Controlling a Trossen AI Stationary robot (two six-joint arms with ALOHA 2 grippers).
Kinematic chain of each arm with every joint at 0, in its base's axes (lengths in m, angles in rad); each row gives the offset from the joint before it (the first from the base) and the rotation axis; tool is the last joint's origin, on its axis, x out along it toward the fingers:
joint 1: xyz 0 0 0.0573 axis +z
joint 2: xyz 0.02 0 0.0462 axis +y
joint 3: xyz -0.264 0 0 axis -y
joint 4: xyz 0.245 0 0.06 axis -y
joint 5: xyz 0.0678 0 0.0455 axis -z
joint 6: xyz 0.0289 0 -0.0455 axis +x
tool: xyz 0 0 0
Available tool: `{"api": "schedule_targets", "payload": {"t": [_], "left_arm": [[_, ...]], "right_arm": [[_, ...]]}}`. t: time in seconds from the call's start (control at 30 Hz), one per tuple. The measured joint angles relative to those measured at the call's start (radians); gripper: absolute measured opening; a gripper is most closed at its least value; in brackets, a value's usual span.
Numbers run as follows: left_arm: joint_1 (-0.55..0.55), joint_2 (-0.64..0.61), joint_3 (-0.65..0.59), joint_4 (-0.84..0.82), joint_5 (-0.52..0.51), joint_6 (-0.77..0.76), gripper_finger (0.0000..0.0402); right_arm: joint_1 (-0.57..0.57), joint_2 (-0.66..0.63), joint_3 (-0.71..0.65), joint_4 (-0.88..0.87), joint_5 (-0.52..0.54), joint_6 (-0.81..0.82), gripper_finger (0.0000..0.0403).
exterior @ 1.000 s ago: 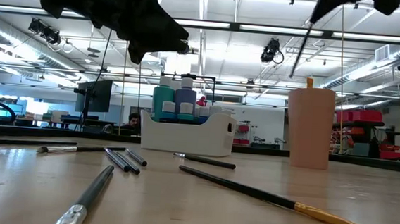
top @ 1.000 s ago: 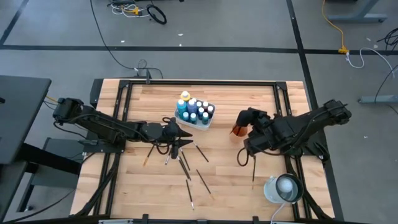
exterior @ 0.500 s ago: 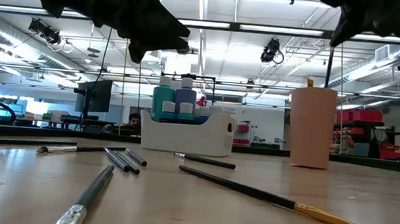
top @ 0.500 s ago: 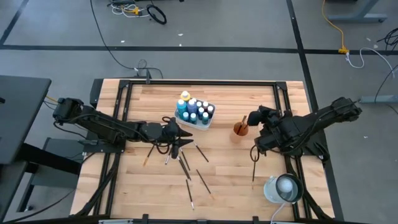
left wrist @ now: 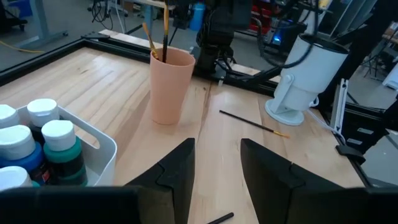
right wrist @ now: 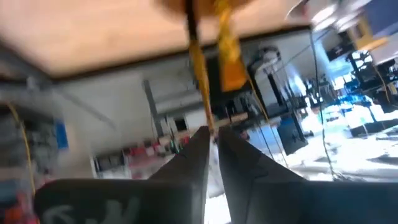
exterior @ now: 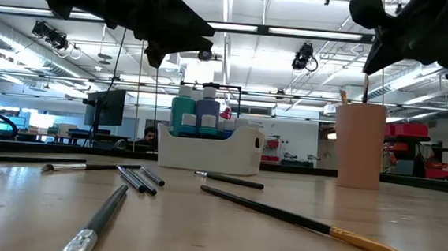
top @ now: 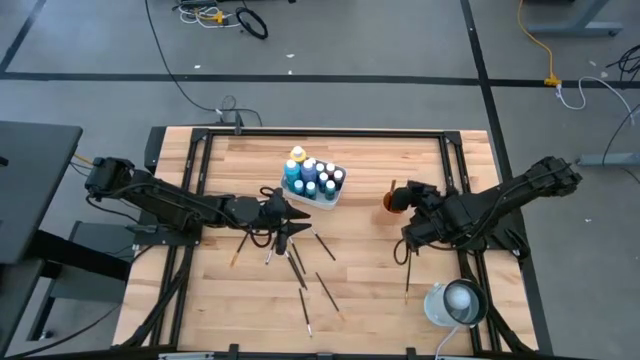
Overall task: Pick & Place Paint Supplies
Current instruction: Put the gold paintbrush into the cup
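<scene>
The orange-brown cup (top: 392, 203) (exterior: 359, 143) (left wrist: 171, 84) stands upright on the table's right half and has two brushes in it. My right gripper (top: 408, 212) (exterior: 404, 35) is just above it, shut on a thin dark paintbrush (exterior: 367, 84). My left gripper (top: 287, 225) (left wrist: 217, 168) hangs open and holds nothing. It is above the loose brushes (top: 300, 260) (exterior: 137, 176) lying flat near the table's middle. The paint bottles stand in the white tray (top: 335, 192) (exterior: 210, 148) (left wrist: 102, 146). My right gripper pinches the paintbrush's bristle end (right wrist: 207, 124) between its two fingers, which lie across the brush. In the low view it comes from above the cup. The brush stands nearly upright below the fingers, with its lower end inside the cup (right wrist: 186, 25).
One brush (top: 407, 275) (left wrist: 252, 122) lies alone on the right near side. A white lamp-like object (top: 452, 303) (left wrist: 305, 74) stands at the near right corner. A silver-ferruled brush (exterior: 312, 224) lies nearest the low camera. Bare wood lies between tray and cup.
My right gripper has swung its brush from a slant above the cup to nearly upright and brought its lower end down into the cup. Gripper and cup have both shifted a little toward the table's right edge.
</scene>
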Motion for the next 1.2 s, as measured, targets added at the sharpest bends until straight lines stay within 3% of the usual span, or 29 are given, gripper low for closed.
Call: {"api": "schedule_targets", "payload": {"t": [0.13,0.33,0.47,0.77,0.97,1.2], "left_arm": [[0.000,0.000,0.000,-0.001,0.001,0.002,0.0138],[0.000,0.000,0.000,-0.002,0.005,0.023,0.0138],[0.000,0.000,0.000,-0.002,0.005,0.031,0.0138],[0.000,0.000,0.000,-0.003,0.005,0.032,0.0138],[0.000,0.000,0.000,-0.003,0.005,0.033,0.0138],[0.000,0.000,0.000,-0.003,0.005,0.041,0.0138]], "right_arm": [[0.000,0.000,0.000,0.122,-0.098,-0.002,0.0049],[0.000,0.004,0.000,0.300,-0.073,0.029,0.0053],[0.001,0.004,0.000,0.426,-0.108,0.178,0.0049],[0.005,0.004,0.000,0.745,-0.537,0.761,0.0046],[0.009,0.007,0.000,0.938,-0.909,1.034,0.0049],[0.021,0.034,0.000,1.022,-0.961,1.396,0.0049]]}}
